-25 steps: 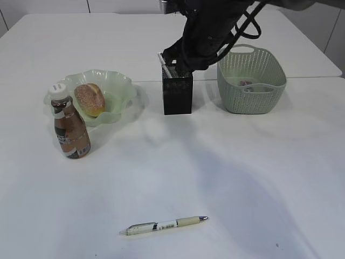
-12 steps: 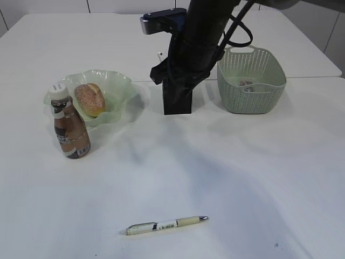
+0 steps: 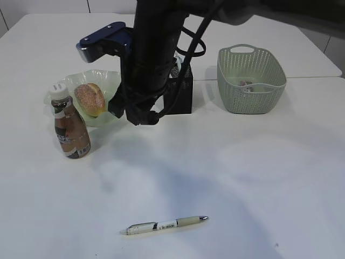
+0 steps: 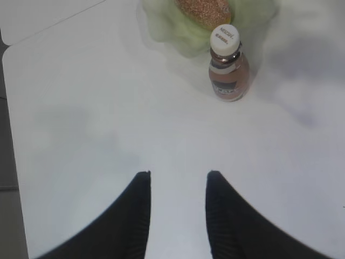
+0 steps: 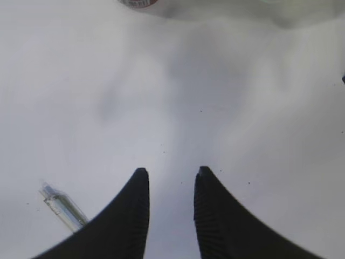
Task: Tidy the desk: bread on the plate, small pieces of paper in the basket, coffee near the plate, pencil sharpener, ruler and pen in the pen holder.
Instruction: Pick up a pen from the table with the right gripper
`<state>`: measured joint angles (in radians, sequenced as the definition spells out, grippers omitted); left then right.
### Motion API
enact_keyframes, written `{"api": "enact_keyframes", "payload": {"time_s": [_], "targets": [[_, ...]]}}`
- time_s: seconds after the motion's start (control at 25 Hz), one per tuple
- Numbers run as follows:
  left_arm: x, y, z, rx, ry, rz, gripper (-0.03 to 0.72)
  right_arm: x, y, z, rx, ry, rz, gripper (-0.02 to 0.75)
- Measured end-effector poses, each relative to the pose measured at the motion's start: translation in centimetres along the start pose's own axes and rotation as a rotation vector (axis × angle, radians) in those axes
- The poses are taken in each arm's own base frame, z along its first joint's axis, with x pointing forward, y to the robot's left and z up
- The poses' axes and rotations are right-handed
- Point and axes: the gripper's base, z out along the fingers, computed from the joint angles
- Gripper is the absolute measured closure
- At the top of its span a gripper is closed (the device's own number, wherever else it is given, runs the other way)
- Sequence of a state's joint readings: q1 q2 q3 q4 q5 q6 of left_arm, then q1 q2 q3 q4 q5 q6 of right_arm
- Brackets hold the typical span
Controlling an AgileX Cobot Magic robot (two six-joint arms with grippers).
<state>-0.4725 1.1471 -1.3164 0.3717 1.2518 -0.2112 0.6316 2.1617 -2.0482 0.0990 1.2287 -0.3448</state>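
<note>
The right arm (image 3: 153, 54) reaches across the middle of the exterior view and hangs over the white table (image 3: 259, 162), in front of the black pen holder (image 3: 183, 91) and just beside the pale green plate (image 3: 116, 86). Its wrist view shows the right gripper (image 5: 168, 175) with the two fingers parted by a narrow gap and nothing between them, bare table under it. The left gripper (image 4: 178, 178) is likewise a little open and holds nothing, pointed down at the table short of the coffee bottle. The bread (image 3: 89, 99) lies on the plate, and the coffee bottle (image 3: 69, 128) stands upright just in front of the plate's left edge. The pen (image 3: 164, 225) lies flat on the near part of the table, well apart from the pen holder, its tip pointing right; one end of it shows at the lower left of the right wrist view. The green basket (image 3: 253, 81) stands to the right of the pen holder, with a small thing inside, too small to make out
</note>
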Motion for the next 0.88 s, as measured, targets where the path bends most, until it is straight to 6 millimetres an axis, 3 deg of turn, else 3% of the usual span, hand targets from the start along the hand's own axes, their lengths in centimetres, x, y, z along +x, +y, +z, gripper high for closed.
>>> {"api": "enact_keyframes", "payload": {"time_s": [0.12,0.32,0.48,0.6,0.68,0.88], "targets": [[0.0,0.0,0.0,0.0,0.0,0.0,0.449,0.0,1.1,0.4,0.028,0.03,-0.062,0.493],[0.0,0.0,0.0,-0.002,0.0,0.001,0.449,2.0,2.1,2.3,0.031,0.145,-0.14,0.488],[0.0,0.1,0.0,-0.006,0.0,0.002,0.448,4.3,2.3,1.5,0.062,0.214,-0.2,0.487],[0.0,0.3,0.0,-0.028,-0.004,0.009,0.447,4.6,2.4,1.3,0.057,0.221,-0.223,0.487],[-0.1,0.3,0.0,-0.038,-0.007,0.013,0.447,5.9,3.6,0.2,0.015,0.227,-0.293,0.487],[-0.1,0.3,0.0,-0.038,-0.007,0.013,0.447,6.7,5.3,0.9,-0.05,0.249,-0.345,0.485]]}}
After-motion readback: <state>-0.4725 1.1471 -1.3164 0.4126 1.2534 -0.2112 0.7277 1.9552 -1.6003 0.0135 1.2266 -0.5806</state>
